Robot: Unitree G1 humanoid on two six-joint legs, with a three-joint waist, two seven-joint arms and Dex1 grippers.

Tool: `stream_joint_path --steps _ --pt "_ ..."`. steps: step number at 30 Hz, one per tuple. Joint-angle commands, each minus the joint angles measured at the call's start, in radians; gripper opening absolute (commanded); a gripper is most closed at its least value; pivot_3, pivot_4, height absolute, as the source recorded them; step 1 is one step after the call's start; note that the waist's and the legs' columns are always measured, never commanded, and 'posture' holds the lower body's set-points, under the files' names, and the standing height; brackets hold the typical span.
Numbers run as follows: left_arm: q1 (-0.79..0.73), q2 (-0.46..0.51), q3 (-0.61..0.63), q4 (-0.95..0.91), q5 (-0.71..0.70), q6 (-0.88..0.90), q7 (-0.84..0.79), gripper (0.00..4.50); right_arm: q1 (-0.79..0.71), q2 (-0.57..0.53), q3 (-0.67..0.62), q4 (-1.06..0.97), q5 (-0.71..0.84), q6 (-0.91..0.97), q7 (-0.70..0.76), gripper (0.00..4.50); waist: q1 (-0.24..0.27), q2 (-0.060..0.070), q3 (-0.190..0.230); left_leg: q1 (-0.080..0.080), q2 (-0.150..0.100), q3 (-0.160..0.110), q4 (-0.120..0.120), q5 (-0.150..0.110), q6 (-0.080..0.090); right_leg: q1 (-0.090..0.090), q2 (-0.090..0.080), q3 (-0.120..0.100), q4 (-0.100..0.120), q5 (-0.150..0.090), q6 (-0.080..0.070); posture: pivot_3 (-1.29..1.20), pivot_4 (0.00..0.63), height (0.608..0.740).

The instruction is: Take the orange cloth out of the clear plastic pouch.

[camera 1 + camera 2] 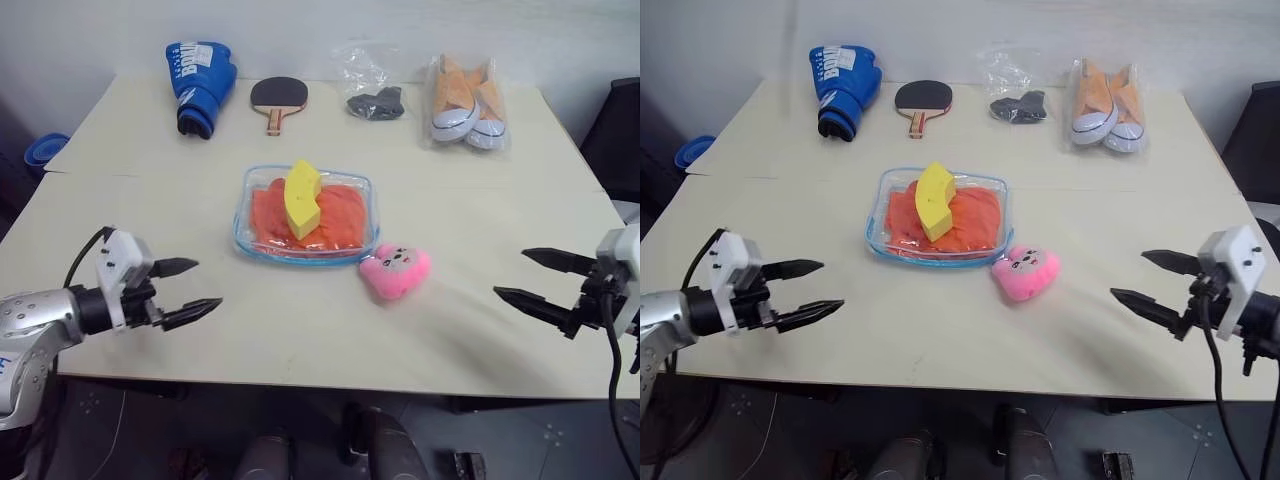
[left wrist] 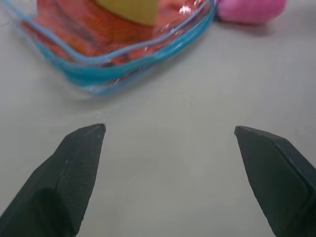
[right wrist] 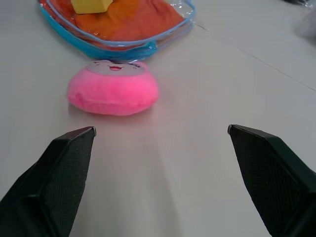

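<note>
A soft bright orange cloth (image 1: 340, 215) lies folded inside a flat clear plastic pouch with light blue zipper edging (image 1: 258, 250), mid-table, ahead of and between both pincers. A yellow foam wedge (image 1: 302, 198) rests on the pouch. A pink plush toy (image 1: 396, 271) touches the pouch's near corner, ahead of the right gripper (image 1: 528, 275). The left gripper (image 1: 195, 288) and the right both hover with fingers spread wide, holding nothing.

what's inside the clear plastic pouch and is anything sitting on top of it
Inside the clear plastic pouch lies the orange cloth. A yellow foam wedge rests on top, hiding the cloth's middle.
</note>
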Motion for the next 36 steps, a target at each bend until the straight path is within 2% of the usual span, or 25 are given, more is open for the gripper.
stream_joint_path --steps 1,4,8,12,16,20,23,25,26,28,36 --pt "-0.034 0.005 0.014 -0.058 -0.07 0.045 0.011 4.45 -0.045 0.029 0.022 -0.107 0.053 0.047 -0.093 4.5 -0.004 0.0 0.0 0.001 0.0 0.0 0.0 0.0 0.0 0.0 0.0 0.0 0.001 0.0 0.0 0.0 0.15 0.74" --pt "-0.02 0.043 0.013 -0.044 -0.068 0.029 -0.048 4.45 -0.121 0.093 0.107 -0.199 0.095 0.116 -0.228 4.5 -0.016 0.0 0.0 0.002 0.0 0.002 0.0 0.001 -0.002 0.0 0.002 0.002 0.002 0.0 -0.001 0.0 0.15 0.74" --pt "-0.009 0.116 0.023 0.054 -0.013 -0.042 -0.132 4.45 -0.321 0.306 0.345 -0.231 0.085 0.188 -0.446 4.5 -0.032 -0.001 -0.001 0.003 0.001 0.001 0.0 0.003 -0.006 -0.001 0.004 0.004 0.004 0.0 -0.004 0.0 0.15 0.74" --pt "-0.083 0.18 0.003 0.151 -0.007 -0.073 -0.207 4.45 -0.515 0.498 0.589 -0.088 -0.079 0.155 -0.554 4.5 -0.03 -0.002 -0.001 0.001 0.002 0.001 0.0 0.005 -0.009 -0.005 0.007 0.006 0.008 0.0 -0.008 0.0 0.15 0.74" --pt "-0.19 0.217 -0.063 0.28 0.039 -0.127 -0.267 4.45 -0.672 0.644 0.699 0.153 -0.211 0.059 -0.591 4.5 -0.027 -0.003 -0.002 -0.004 0.001 0.001 0.0 0.009 -0.011 -0.017 0.007 0.006 0.015 0.0 -0.01 0.0 0.15 0.74" --pt "-0.28 0.213 -0.124 0.379 0.099 -0.193 -0.292 4.45 -0.806 0.758 0.773 0.417 -0.351 -0.057 -0.618 4.5 -0.042 -0.003 -0.002 -0.006 0.001 0.003 0.001 0.009 -0.009 -0.018 0.007 0.005 0.014 0.0 -0.01 0.0 0.15 0.74" --pt "-0.321 0.193 -0.147 0.381 0.102 -0.192 -0.287 4.45 -0.864 0.819 0.774 0.525 -0.39 -0.111 -0.618 4.5 -0.054 -0.004 -0.002 -0.009 0.002 0.002 0.001 0.008 -0.008 -0.019 0.007 0.003 0.013 0.0 -0.01 0.0 0.15 0.74" --pt "-0.33 0.184 -0.155 0.369 0.105 -0.189 -0.282 4.45 -0.885 0.851 0.757 0.546 -0.385 -0.124 -0.605 4.5 -0.056 -0.005 -0.003 -0.016 0.002 0.002 0.001 0.008 -0.008 -0.026 0.005 0.003 0.013 0.0 -0.009 0.0 0.15 0.74" --pt "-0.327 0.181 -0.157 0.36 0.107 -0.189 -0.282 4.45 -0.893 0.866 0.753 0.539 -0.38 -0.125 -0.593 4.5 -0.057 -0.005 -0.003 -0.024 0.001 0.003 0.006 0.008 -0.008 -0.034 0.005 0.003 0.017 0.001 -0.009 0.0 0.15 0.74" --pt "-0.321 0.177 -0.159 0.348 0.109 -0.19 -0.281 4.45 -0.903 0.883 0.754 0.536 -0.384 -0.125 -0.581 4.5 -0.063 -0.005 -0.003 -0.03 0.002 0.002 0.011 0.008 -0.008 -0.038 0.005 0.001 0.018 0.001 -0.009 0.0 0.15 0.74" --pt "-0.329 0.157 -0.173 0.353 0.127 -0.207 -0.271 4.45 -0.919 0.92 0.766 0.58 -0.435 -0.129 -0.577 4.5 -0.067 -0.005 -0.003 -0.028 0.002 0.001 0.015 0.009 -0.008 -0.036 0.004 0.003 0.022 0.003 -0.011 0.0 0.15 0.74"
